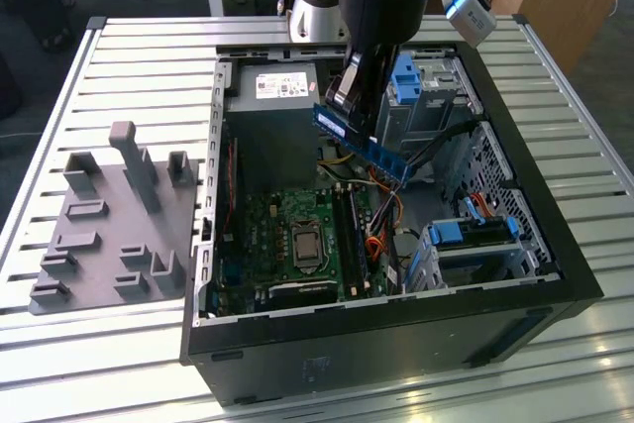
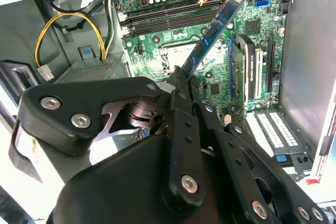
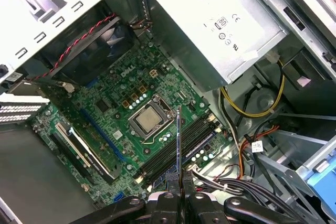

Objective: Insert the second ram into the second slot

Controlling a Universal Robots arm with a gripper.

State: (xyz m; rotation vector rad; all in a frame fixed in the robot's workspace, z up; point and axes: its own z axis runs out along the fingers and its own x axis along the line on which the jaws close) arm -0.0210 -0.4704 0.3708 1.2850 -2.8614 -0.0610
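My gripper (image 1: 349,104) hangs over the open computer case (image 1: 555,274), shut near the middle of the second ram (image 1: 365,144), a long blue stick tilted down toward the exterior view's right. In the second wrist view the ram (image 2: 212,30) reaches out from the gripper (image 2: 181,80) above the green motherboard (image 2: 157,51). The first wrist view has the ram (image 3: 179,140) edge-on, hovering over the dark memory slots (image 3: 202,137) beside the processor socket (image 3: 149,119). The stick is clear of the board. Which slot is the second, I cannot tell.
A grey fixture plate (image 1: 109,235) with upright pegs lies outside the case at the exterior view's left. Inside are the power supply (image 1: 272,96), blue drive cages (image 1: 466,235), loose coloured cables (image 1: 381,215) near the slots, and an expansion card (image 2: 247,72).
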